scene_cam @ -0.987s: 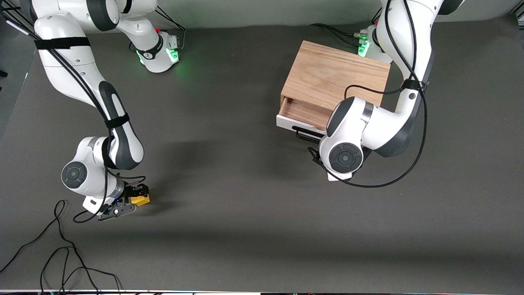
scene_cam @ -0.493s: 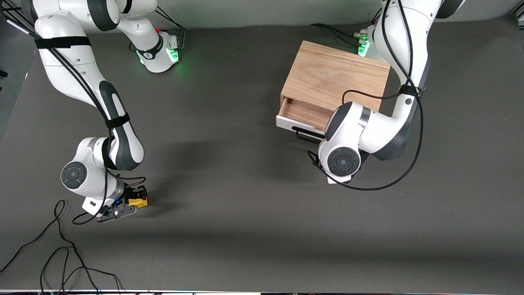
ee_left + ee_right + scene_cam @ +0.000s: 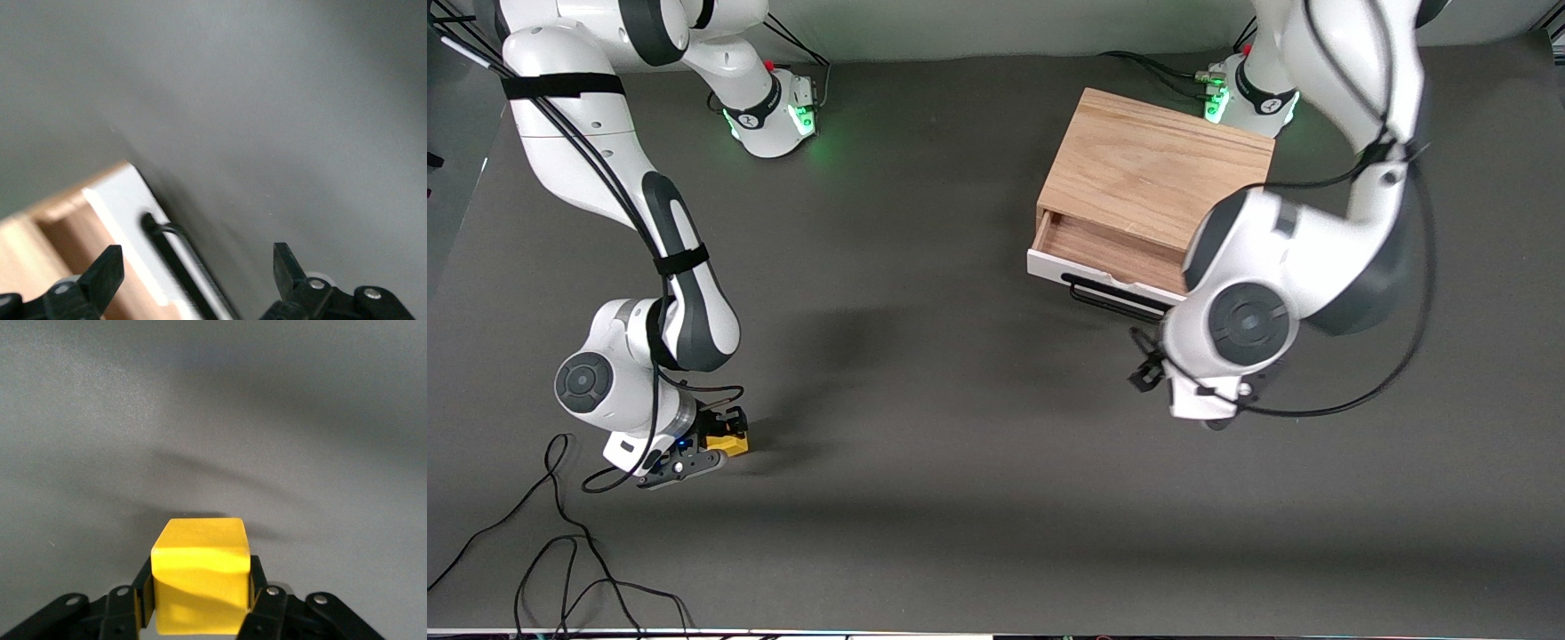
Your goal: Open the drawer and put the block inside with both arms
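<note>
Gripping the small yellow cube block (image 3: 200,573), right gripper (image 3: 200,597) sits low by table's right-arm end. Left wrist view alone shows left gripper (image 3: 193,270) spread wide, empty, w/ white-fronted wooden drawer (image 3: 127,220) part-open, black bar handle (image 3: 183,257).

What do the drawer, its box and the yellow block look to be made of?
Drawer: a smooth, matte white front, perhaps painted or laminated, with a brown wood-grain inside and a black bar handle, possibly metal.
Box: light oak-like wood with visible grain, low sheen.
Block: uniform bright yellow with smooth faces, likely plastic or painted wood, clamped in the right tool.
</note>
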Action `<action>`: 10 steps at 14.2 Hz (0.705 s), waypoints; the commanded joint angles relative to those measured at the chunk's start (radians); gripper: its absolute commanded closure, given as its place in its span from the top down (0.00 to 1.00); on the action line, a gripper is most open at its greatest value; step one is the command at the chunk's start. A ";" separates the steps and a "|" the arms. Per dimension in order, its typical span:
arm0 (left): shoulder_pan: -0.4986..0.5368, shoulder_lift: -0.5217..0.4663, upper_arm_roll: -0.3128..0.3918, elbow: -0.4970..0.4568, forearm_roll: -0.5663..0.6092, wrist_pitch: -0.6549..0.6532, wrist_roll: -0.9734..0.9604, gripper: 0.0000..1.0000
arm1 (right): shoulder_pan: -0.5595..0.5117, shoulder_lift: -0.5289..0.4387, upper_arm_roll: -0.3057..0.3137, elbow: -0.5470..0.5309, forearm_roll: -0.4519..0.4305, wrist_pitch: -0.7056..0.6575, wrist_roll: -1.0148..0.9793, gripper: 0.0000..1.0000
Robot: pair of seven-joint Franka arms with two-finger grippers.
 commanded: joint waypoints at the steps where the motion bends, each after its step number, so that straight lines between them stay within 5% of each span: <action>1: 0.053 -0.120 -0.003 0.001 0.026 -0.076 0.250 1.00 | 0.040 -0.032 -0.005 0.043 0.025 -0.068 0.053 0.00; 8: 0.112 -0.249 -0.003 0.004 0.078 -0.145 0.593 1.00 | 0.293 -0.038 -0.002 0.483 0.028 -0.594 0.661 0.00; 10: 0.113 -0.249 -0.001 0.030 0.086 -0.124 0.656 1.00 | 0.376 -0.038 0.021 0.557 0.068 -0.651 0.831 0.00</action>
